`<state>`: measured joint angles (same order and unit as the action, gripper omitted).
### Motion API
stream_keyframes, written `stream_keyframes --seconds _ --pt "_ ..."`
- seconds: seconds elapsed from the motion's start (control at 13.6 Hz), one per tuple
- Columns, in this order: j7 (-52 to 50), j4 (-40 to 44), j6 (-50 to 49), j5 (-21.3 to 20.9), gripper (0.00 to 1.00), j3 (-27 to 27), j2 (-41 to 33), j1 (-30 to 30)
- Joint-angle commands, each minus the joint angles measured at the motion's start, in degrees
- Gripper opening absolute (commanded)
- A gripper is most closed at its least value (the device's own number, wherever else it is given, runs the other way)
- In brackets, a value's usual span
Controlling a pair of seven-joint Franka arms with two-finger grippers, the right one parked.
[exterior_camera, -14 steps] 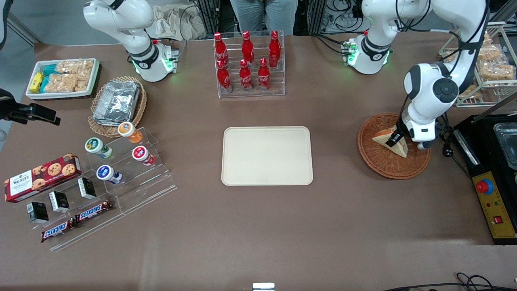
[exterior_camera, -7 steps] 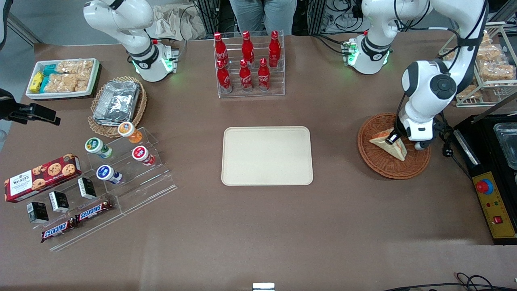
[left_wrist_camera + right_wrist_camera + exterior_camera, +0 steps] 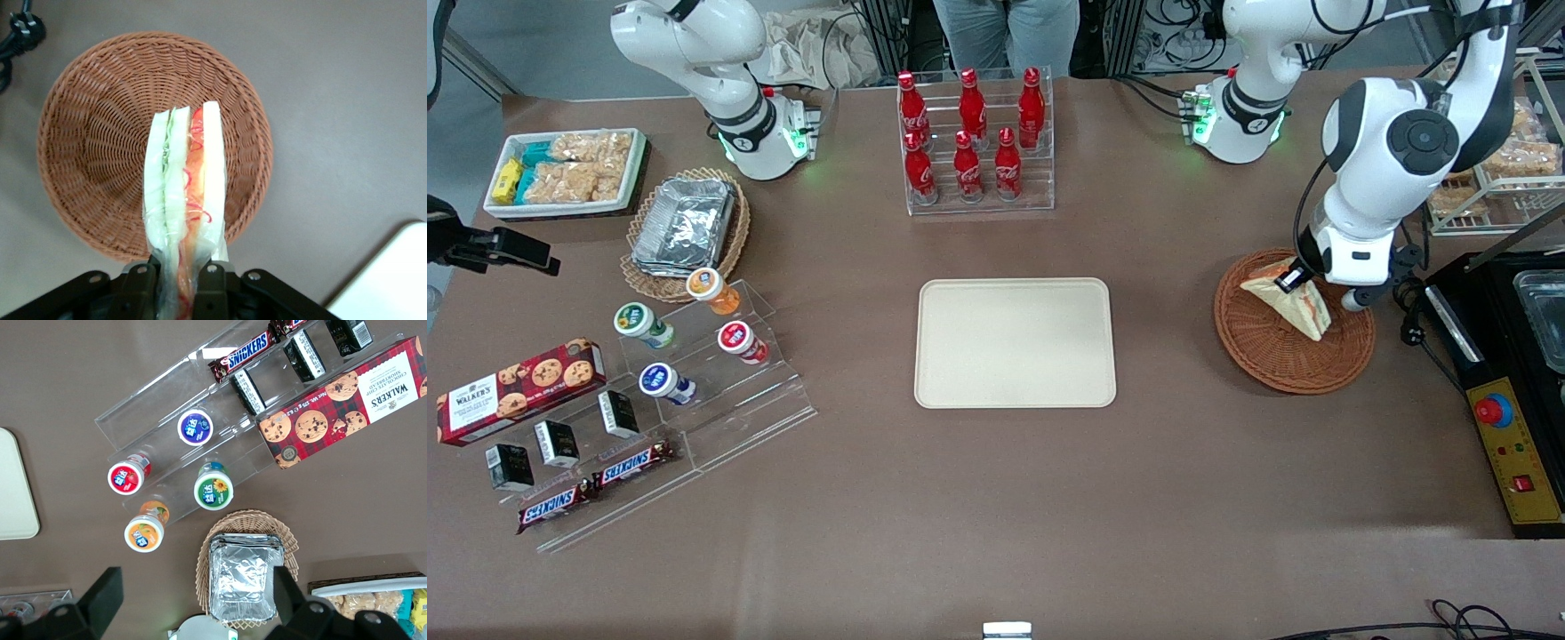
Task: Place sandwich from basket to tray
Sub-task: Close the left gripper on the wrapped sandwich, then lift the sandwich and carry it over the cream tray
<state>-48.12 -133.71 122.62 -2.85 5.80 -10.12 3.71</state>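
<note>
Pinching the sandwich [image 3: 185,193] between its two black fingers [image 3: 138,283], the left arm's claw [image 3: 1291,279] hangs above the basket [image 3: 1263,360], toward the working arm's end of the bench [image 3: 996,498]. From the wrist camera the wedge stands out straight from the claw, white bread on each side with green and orange-red filling between, and the basket's woven bowl shows below it, apart from it. In the front view the sandwich [image 3: 1288,302] hangs tilted over the basket, its gripped corner uppermost. The tray [image 3: 1015,343] lies flat near the middle of the bench, well apart from the basket, with bare bench top between them. A clear rack of red bottles [image 3: 972,133] stands by the bench edge farthest from the front camera, farther from that camera than the tray. A black control box [image 3: 1513,444] with a red button sits at the bench edge just beside the basket. The left arm bends over from its base [image 3: 1238,120], its white elbow joint [image 3: 1405,142] raised above the basket and the wrist pointing downward.
</note>
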Motion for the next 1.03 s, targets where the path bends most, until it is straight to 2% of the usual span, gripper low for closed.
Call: stream_keyframes --seconds 0.0,0.37,0.66,0.96 --pt "0.13 8.79 -8.08 0.13 0.0 1.32 2.46 -0.02" --pt "0.22 16.62 -13.27 1.62 0.0 1.76 3.0 6.2" --pt "0.39 20.24 -15.31 5.4 0.0 1.76 3.44 10.86" --pt "0.31 24.27 -15.31 5.4 0.0 1.76 5.54 16.58"
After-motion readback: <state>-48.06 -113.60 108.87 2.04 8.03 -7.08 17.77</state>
